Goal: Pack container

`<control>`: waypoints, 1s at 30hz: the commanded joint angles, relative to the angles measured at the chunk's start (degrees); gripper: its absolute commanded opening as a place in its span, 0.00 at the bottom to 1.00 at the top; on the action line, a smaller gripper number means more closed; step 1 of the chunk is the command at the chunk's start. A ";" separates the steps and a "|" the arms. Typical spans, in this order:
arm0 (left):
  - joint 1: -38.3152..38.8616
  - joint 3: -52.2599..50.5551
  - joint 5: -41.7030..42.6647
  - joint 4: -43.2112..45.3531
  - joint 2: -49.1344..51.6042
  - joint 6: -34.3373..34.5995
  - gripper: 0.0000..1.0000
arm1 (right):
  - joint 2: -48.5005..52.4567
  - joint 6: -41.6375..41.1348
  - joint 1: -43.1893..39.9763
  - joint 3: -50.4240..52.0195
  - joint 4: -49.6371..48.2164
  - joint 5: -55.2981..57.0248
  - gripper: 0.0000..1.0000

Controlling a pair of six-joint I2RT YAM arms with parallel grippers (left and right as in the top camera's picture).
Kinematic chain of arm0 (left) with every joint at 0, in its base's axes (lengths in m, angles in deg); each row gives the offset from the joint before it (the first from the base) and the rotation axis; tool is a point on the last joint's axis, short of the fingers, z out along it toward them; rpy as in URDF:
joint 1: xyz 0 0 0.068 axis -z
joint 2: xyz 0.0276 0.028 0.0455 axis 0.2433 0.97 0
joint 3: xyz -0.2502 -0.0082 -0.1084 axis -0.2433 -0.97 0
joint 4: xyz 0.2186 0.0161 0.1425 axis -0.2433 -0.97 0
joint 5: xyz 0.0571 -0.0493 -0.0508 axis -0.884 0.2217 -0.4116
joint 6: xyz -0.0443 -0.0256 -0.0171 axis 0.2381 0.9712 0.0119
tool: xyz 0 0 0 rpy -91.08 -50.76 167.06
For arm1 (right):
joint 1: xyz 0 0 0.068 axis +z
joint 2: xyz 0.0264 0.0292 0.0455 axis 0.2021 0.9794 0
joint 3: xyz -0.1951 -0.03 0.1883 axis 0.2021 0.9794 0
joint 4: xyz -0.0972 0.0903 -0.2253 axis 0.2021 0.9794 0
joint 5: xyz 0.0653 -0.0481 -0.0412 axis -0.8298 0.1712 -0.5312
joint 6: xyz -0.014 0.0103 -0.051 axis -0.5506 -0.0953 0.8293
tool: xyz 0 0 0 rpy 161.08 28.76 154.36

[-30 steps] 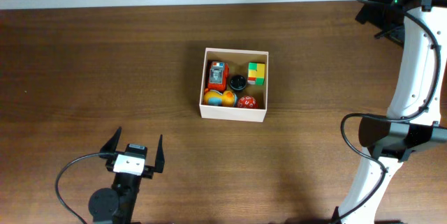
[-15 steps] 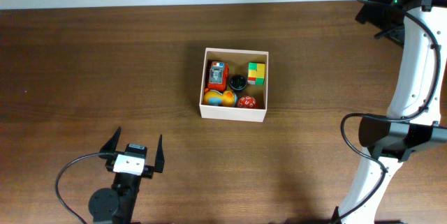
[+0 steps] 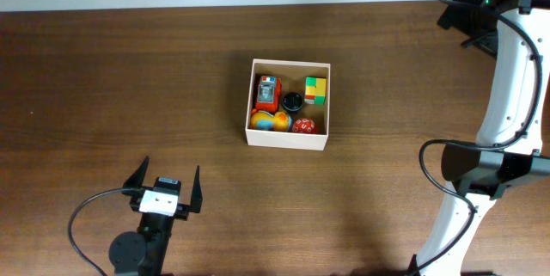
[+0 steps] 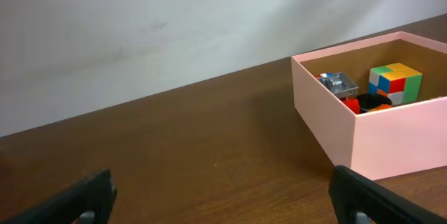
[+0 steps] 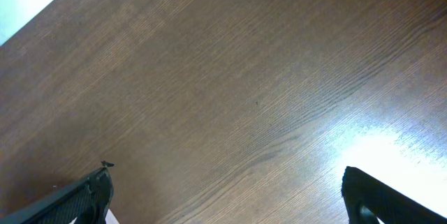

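The container (image 3: 288, 140), a square shallow box with cream walls, sits mid-table. Inside are a red toy car (image 3: 267, 92), a small black round piece (image 3: 292, 101), a multicoloured cube (image 3: 315, 90), an orange-yellow ball (image 3: 269, 121) and a red ball (image 3: 302, 125). The box (image 4: 377, 133), car (image 4: 337, 83) and cube (image 4: 396, 81) also show at the right of the left wrist view. My left gripper (image 3: 171, 173) (image 4: 227, 210) is open and empty, near the front left, well short of the box. My right gripper (image 3: 460, 14) (image 5: 227, 203) is open and empty at the far right, over bare wood.
The brown wooden table (image 3: 103, 78) spreads around the box. A pale wall (image 4: 174, 21) runs behind its far edge. My right arm's white links (image 3: 507, 95) stand along the right side.
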 commanded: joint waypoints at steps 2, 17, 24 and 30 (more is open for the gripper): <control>0.24 -0.39 -0.39 -0.02 -0.44 -0.74 0.99 | -3.54 -0.07 0.98 -0.15 0.35 0.09 0.99; 0.24 -0.39 -0.39 0.00 -0.44 -0.74 0.99 | -40.87 -0.09 10.67 32.24 -0.46 0.07 0.99; 0.24 -0.39 -0.39 0.00 -0.44 -0.74 0.99 | -56.65 -0.09 16.09 43.06 -0.31 0.07 0.99; 0.24 -0.39 -0.39 0.00 -0.44 -0.74 0.99 | -70.05 -0.07 16.20 55.52 -12.68 0.13 0.99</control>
